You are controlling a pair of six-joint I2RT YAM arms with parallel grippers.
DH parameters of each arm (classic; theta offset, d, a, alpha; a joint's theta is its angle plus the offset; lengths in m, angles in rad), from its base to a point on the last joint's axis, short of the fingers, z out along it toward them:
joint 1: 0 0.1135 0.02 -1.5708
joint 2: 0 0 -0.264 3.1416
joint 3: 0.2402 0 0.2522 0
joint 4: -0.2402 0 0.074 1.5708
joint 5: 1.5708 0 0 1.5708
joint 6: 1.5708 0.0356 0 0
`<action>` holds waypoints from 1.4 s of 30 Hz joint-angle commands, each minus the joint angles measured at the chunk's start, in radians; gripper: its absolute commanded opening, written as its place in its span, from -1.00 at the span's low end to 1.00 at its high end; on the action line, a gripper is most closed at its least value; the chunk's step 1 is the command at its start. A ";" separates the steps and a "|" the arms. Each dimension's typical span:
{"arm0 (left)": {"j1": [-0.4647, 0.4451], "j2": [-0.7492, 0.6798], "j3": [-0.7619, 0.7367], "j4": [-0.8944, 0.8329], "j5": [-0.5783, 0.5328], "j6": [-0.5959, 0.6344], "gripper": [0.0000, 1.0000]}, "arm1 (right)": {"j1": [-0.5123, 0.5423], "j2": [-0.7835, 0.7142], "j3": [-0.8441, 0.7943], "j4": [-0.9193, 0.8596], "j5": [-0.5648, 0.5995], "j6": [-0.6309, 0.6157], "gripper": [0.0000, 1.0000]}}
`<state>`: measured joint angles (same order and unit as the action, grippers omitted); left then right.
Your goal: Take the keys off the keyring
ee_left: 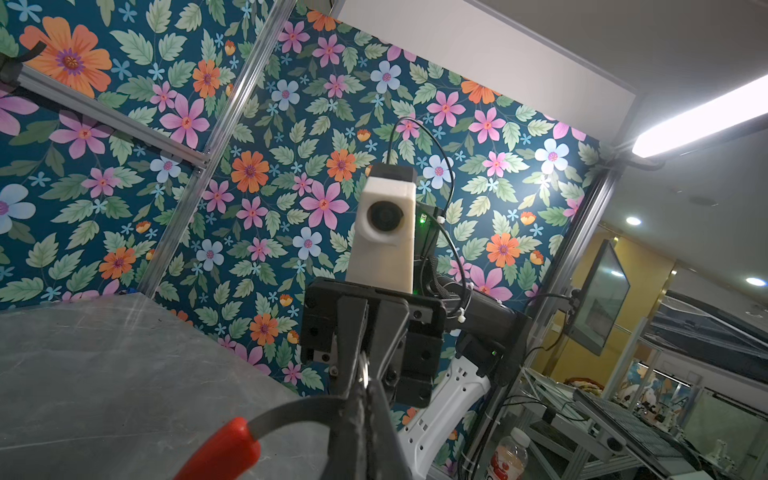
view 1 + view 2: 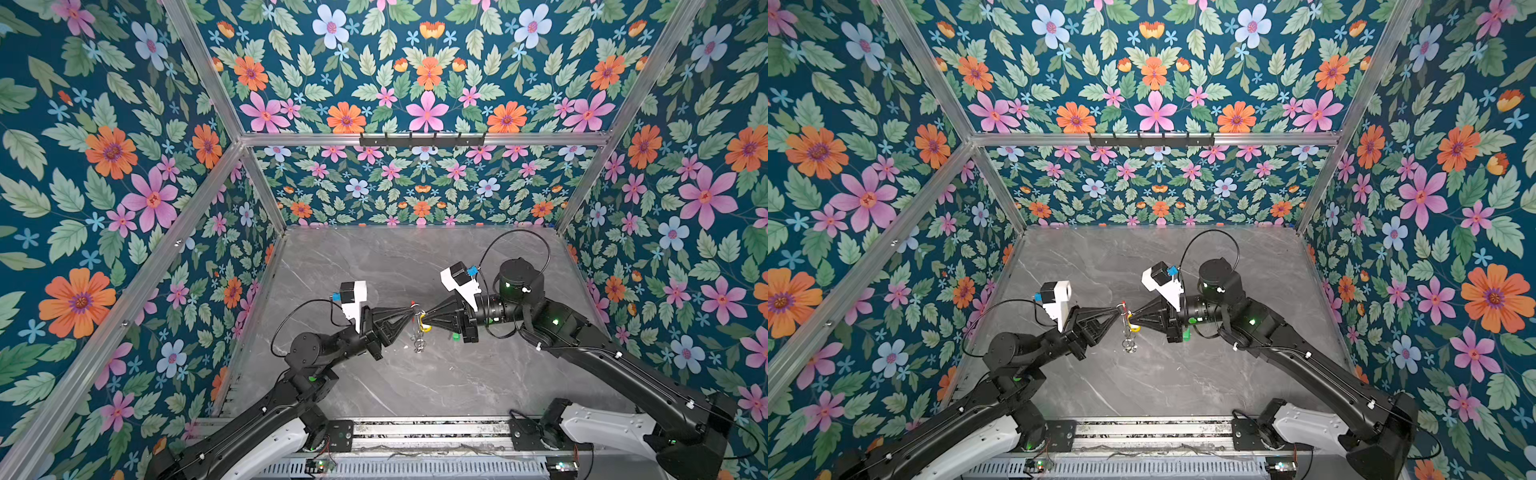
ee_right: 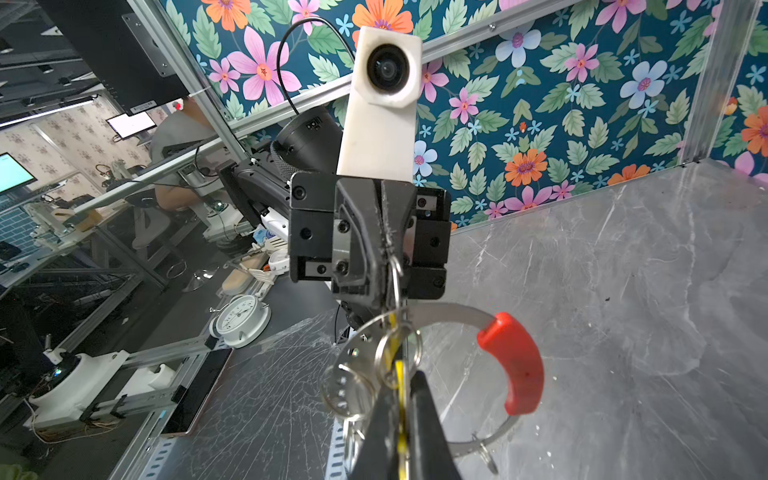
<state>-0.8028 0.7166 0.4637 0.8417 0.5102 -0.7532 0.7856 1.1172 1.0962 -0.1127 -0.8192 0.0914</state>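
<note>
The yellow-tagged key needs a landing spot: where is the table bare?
Crowded mid-table: left gripper and right gripper meet at the keyring, green tag beneath. Bare table behind them up to the back wall, and in front down to the front rail.

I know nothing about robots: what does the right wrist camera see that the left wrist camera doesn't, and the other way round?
Only the right wrist view shows the yellow-tagged key pinched in the right fingers, and a white clock outside the cell. Only the left wrist view shows a lit ceiling lamp and a bottle. Both show the keyring with its red segment, clamped by the left fingers, plus the grey table and the floral wall.
</note>
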 commanded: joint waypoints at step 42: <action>0.001 0.004 0.010 0.104 -0.047 -0.009 -1.00 | 0.049 0.004 0.058 -0.122 0.111 -0.067 -0.40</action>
<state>-0.8021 0.7258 0.4633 0.9039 0.4664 -0.7841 0.8341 1.1324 1.1557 -0.2218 -0.7296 0.0189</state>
